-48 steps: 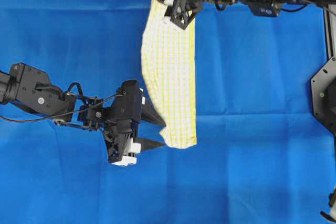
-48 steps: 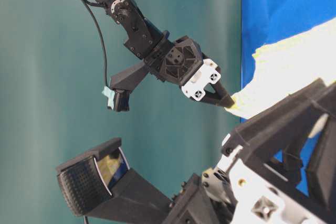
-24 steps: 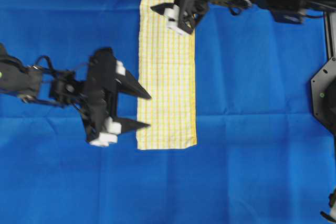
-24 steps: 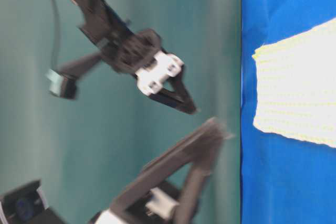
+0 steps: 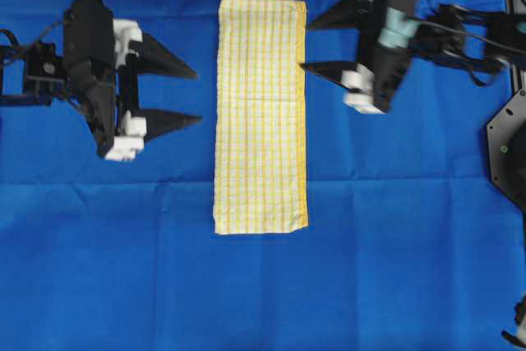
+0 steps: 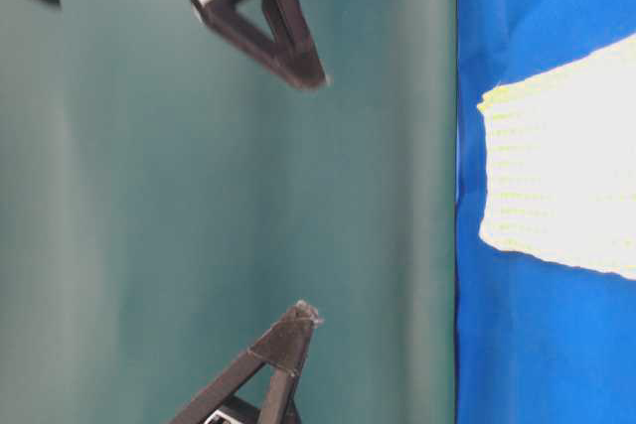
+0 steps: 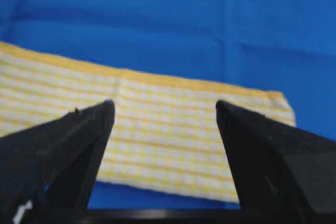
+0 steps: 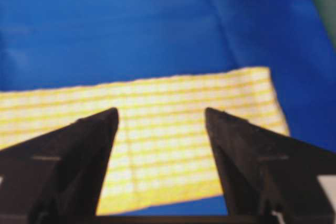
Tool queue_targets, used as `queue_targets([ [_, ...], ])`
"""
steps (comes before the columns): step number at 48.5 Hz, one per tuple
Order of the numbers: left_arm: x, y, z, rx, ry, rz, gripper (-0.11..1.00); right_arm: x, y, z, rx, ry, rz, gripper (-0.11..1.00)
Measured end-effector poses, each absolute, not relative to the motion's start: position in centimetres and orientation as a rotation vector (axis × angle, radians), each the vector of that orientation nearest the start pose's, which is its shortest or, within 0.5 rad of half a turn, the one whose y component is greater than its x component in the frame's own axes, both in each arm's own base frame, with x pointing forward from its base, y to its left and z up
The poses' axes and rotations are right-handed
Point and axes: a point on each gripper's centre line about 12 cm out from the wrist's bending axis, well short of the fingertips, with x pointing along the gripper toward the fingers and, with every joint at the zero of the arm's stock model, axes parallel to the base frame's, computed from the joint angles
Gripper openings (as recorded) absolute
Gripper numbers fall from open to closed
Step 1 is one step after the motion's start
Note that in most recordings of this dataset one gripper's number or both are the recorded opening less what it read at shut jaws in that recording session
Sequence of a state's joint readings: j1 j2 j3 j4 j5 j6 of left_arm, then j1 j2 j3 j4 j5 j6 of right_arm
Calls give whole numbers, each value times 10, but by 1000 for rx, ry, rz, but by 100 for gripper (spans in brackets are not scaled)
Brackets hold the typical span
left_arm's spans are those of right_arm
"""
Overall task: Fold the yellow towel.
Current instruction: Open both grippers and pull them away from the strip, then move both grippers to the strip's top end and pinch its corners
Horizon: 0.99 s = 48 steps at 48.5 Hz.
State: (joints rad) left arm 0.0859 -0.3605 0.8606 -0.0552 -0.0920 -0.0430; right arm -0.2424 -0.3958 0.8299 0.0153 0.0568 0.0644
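The yellow towel [image 5: 261,113] lies flat on the blue cloth as a long narrow folded strip, running from the far edge toward the middle. It also shows in the table-level view [image 6: 561,171], the left wrist view [image 7: 157,129] and the right wrist view [image 8: 157,129]. My left gripper [image 5: 193,98] is open and empty, raised to the left of the towel's upper half, tips pointing at it. My right gripper [image 5: 306,45] is open and empty, raised to the right of the towel's far end, tips pointing at it. Neither touches the towel.
The large blue cloth [image 5: 394,269] covers the whole table, with faint creases. A black mount [image 5: 509,150] stands at the right edge. A teal backdrop [image 6: 199,196] fills the table-level view.
Both grippers have let go of the towel and drawn away, the left one to the left and up, the right one to the right. The towel, lifted a second ago, now lies flat.
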Motion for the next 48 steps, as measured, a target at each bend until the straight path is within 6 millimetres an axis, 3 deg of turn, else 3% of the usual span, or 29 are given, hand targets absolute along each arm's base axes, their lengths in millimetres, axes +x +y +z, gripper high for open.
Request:
queue_targets([
  [10, 318, 36, 237, -120, 405, 136, 72, 290, -72, 234, 165, 494, -263, 68],
  [22, 322, 47, 232, -120, 419, 165, 72, 295, -77, 228, 171, 511, -277, 68],
  [32, 334, 79, 216, -73, 444, 239, 76, 304, -117, 216, 207, 548, -385, 68],
  [48, 356, 149, 160, -47, 545, 378, 81, 322, -182, 173, 281, 653, -529, 68],
])
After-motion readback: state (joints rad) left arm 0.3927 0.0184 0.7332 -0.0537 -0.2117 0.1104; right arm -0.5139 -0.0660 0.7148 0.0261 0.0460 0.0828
